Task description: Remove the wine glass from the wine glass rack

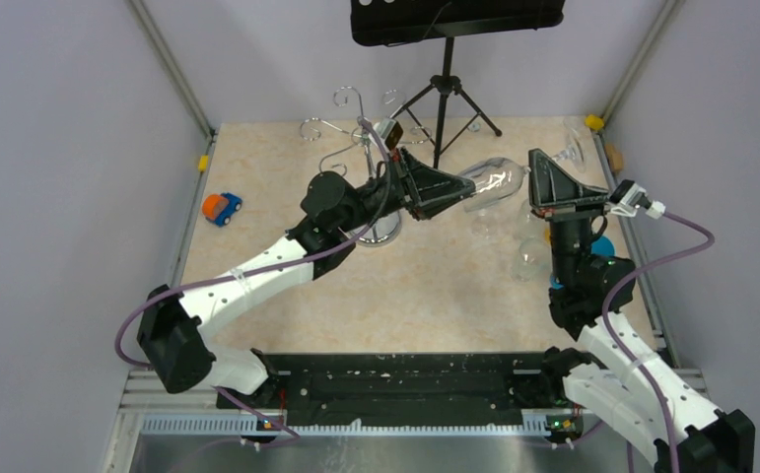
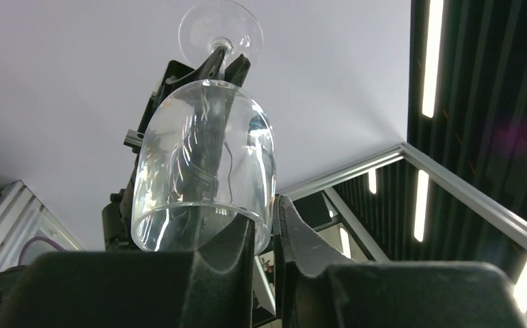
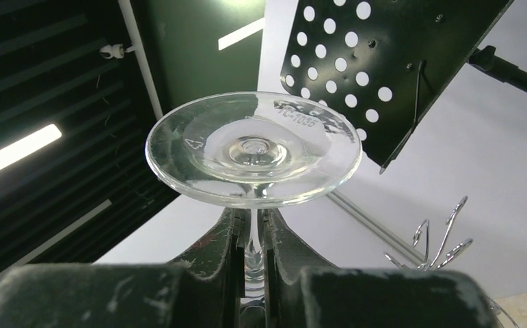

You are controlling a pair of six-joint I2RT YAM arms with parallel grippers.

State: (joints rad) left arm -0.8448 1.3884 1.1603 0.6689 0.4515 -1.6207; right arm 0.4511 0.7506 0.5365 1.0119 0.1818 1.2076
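Note:
The clear wine glass (image 1: 494,181) hangs on its side in the air between my two grippers, off the chrome wine glass rack (image 1: 356,130). My left gripper (image 1: 464,187) is shut on the bowl's rim. In the left wrist view one finger (image 2: 230,249) is inside the bowl (image 2: 202,171) and the other is outside. My right gripper (image 1: 538,169) is shut on the stem just below the round foot (image 3: 253,147), as the right wrist view (image 3: 252,229) shows. The rack's curled hooks (image 3: 438,239) stand behind and to the left.
A black tripod stand (image 1: 445,89) with a perforated tray stands at the back. Other clear glasses (image 1: 528,258) sit on the table near the right arm, and one (image 1: 575,148) at the back right. An orange and blue toy car (image 1: 221,208) lies at the left.

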